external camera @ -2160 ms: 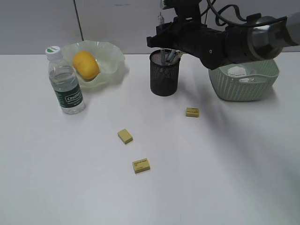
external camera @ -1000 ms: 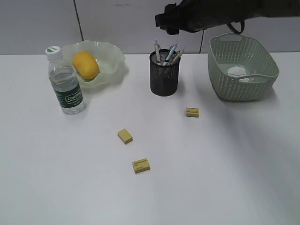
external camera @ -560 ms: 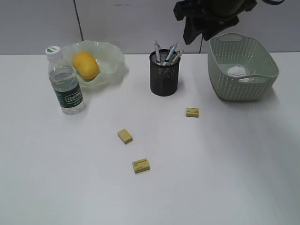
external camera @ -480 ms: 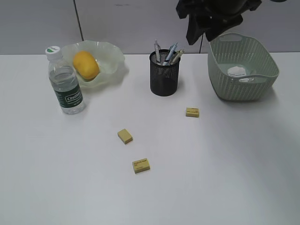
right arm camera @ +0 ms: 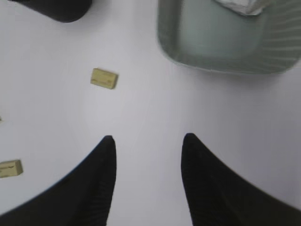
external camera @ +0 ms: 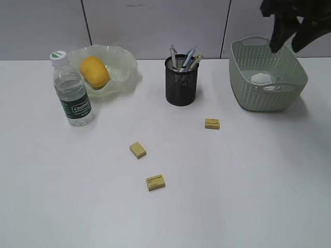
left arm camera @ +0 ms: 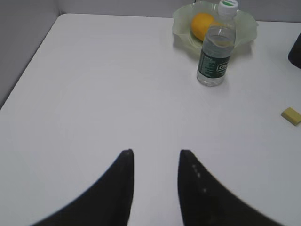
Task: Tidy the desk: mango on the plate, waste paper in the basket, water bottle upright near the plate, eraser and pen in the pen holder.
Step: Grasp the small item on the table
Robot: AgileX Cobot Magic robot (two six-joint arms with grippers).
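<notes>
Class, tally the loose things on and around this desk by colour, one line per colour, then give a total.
Yellow: 4 (mango, three erasers)
Pale green: 2 (plate, basket)
Black: 1 (pen holder)
Clear: 1 (water bottle)
White: 1 (waste paper)
Total: 9

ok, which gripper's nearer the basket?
Right. The right gripper hangs just above and beside the basket; the left gripper is over bare desk beyond the bottle.
</notes>
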